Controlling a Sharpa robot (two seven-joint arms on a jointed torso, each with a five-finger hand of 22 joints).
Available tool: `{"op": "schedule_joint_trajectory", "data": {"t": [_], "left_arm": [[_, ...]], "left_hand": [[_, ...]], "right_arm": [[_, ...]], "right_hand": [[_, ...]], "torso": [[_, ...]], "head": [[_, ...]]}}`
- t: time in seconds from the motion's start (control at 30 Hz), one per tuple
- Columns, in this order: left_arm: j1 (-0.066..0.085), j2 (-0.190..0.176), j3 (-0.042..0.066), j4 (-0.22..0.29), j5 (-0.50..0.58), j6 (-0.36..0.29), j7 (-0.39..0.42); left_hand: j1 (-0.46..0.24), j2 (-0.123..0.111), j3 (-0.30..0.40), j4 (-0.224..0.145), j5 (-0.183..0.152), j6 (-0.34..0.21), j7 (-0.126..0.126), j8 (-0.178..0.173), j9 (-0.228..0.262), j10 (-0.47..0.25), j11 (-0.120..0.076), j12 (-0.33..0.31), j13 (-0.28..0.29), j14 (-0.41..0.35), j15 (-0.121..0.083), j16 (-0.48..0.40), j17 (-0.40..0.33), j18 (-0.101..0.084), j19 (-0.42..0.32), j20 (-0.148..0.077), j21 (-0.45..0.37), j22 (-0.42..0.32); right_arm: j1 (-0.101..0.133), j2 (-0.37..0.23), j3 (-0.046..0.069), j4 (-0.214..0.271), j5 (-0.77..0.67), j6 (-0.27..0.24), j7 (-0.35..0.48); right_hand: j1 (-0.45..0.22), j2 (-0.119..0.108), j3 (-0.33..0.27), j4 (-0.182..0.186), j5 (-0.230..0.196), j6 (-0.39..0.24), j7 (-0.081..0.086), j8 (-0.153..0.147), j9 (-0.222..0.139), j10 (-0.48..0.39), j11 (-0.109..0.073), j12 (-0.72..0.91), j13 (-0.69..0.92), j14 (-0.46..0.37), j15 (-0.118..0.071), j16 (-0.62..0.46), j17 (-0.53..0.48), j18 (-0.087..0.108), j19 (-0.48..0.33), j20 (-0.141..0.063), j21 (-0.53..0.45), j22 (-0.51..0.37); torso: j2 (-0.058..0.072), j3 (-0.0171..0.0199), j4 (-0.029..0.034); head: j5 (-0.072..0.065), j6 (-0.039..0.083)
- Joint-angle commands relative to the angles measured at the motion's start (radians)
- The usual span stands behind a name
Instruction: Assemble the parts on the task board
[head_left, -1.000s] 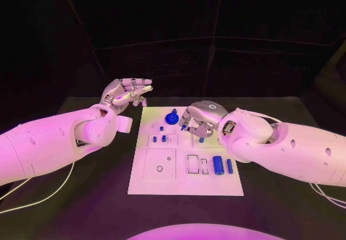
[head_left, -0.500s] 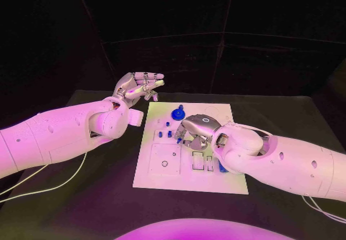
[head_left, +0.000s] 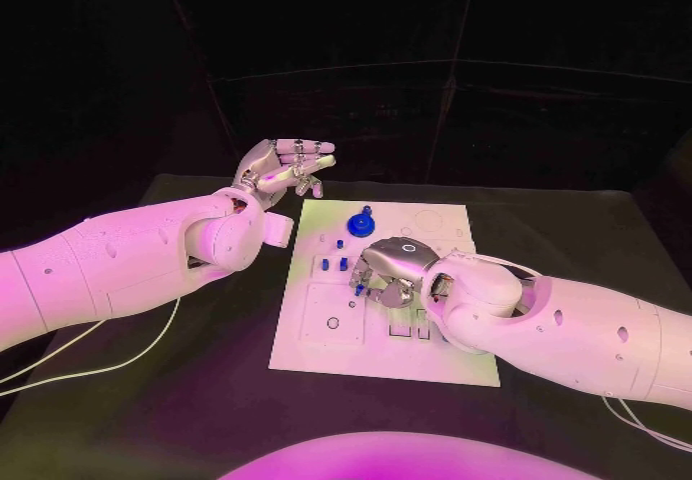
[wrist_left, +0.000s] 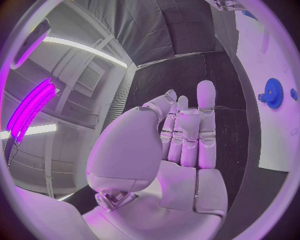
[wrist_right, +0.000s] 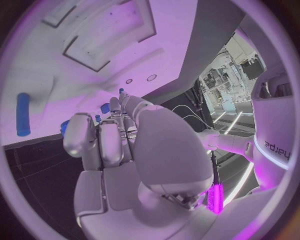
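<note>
L hand (head_left: 284, 166) raised, empty, fingers apart; R hand (head_left: 392, 268) curled over task board (head_left: 433, 365), grip unclear; 1 gear (head_left: 362, 225)

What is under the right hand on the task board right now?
The right hand hovers over the middle of the task board. Small blue pegs show beside it, and rectangular recesses peek out below. Whatever lies directly beneath the palm is covered.

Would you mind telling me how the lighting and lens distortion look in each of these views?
Head view: magenta light washes the task board and both arms, with a black backdrop. Left wrist view: fisheye bends the board's edge, bright strip lights glare behind the left hand. Right wrist view: the right hand looms large and the board's recesses curve.
</note>
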Motion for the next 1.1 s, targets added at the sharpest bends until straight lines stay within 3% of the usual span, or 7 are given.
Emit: {"op": "schedule_joint_trajectory", "data": {"t": [0.03,1.1], "left_arm": [[0.002,0.001,0.001,0.0,0.003,0.008,0.012],[0.002,0.004,0.001,-0.005,0.003,0.013,0.009]], "left_hand": [[-0.001,0.007,-0.001,-0.006,-0.003,0.005,0.001,0.005,-0.001,-0.007,0.001,0.003,0.001,-0.009,0.001,-0.004,-0.001,0.012,-0.005,0.002,-0.003,-0.001],[-0.001,0.007,-0.002,-0.006,-0.003,0.005,0.002,0.005,-0.001,-0.008,0.001,0.005,0.001,-0.009,0.001,-0.005,-0.002,0.012,-0.006,0.002,-0.004,-0.001]], "right_arm": [[0.0,0.002,0.0,0.002,-0.01,0.02,0.008],[-0.011,0.02,-0.002,-0.004,-0.011,0.038,0.015]], "right_hand": [[-0.008,-0.001,0.007,0.001,0.006,0.003,0.007,0.003,0.001,-0.001,0.003,-0.005,-0.001,0.039,-0.005,0.002,-0.002,-0.015,0.001,0.0,0.0,-0.001],[-0.019,-0.001,0.009,0.001,0.004,0.003,0.007,0.003,0.001,-0.002,0.004,-0.005,-0.001,0.039,-0.004,0.002,-0.005,-0.015,0.0,0.002,-0.001,-0.003]], "torso": [[0.001,-0.0002,0.0002],[0.001,-0.0003,0.0001]], "head": [[0.002,-0.003],[0.01,-0.012]]}}
